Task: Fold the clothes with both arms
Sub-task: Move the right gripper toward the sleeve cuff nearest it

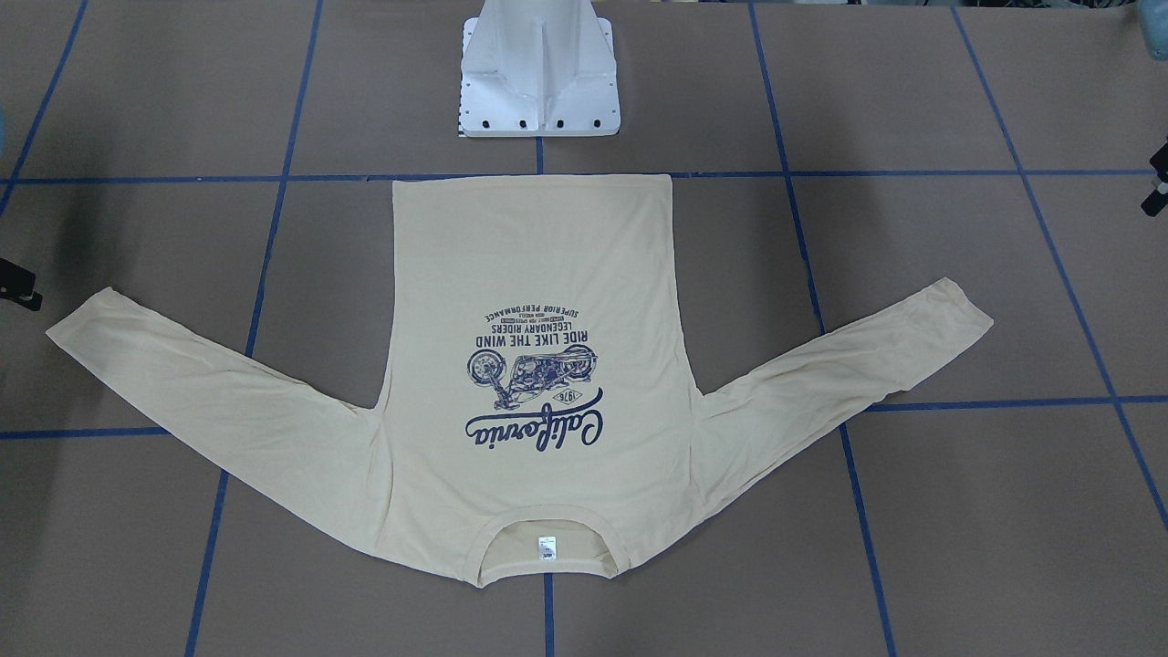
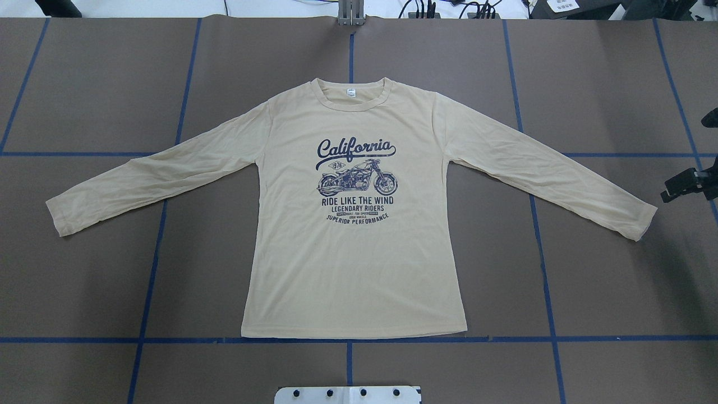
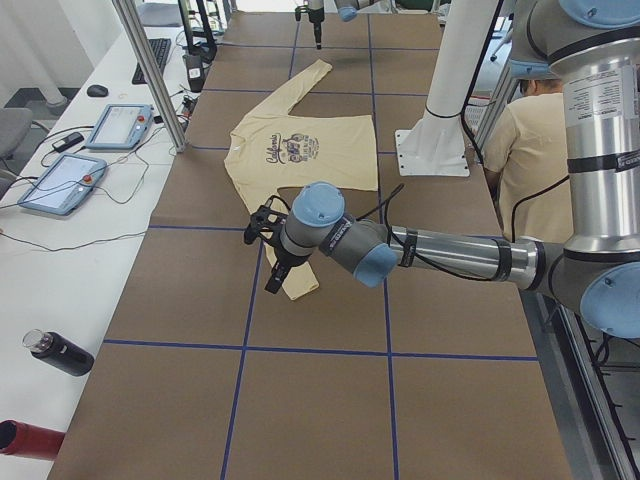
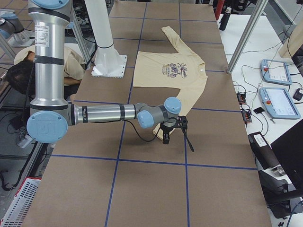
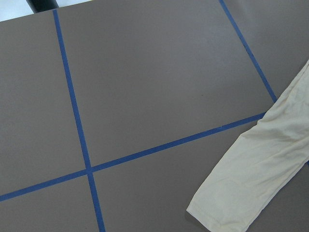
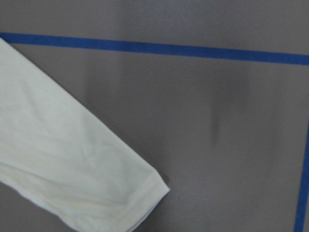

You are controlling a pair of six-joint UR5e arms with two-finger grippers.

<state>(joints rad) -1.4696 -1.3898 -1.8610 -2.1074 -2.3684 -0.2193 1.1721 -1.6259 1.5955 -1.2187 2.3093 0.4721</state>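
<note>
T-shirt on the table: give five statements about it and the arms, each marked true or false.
1. The T-shirt lies flat, print up. True.
2. Both sleeves are folded across the chest. False: the sleeves spread out sideways.
3. A white neck label shows inside the collar. True.
4. The collar lies nearest the pedestal base. False: the hem lies nearest the pedestal base.
5. The right end effector grips a cuff. False: the right end effector hangs apart from the cuff, which lies free.

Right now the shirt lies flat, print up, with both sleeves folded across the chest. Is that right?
No. The shirt lies flat, print up, but both sleeves are spread out to the sides, not folded across the chest. The overhead view shows it.
</note>
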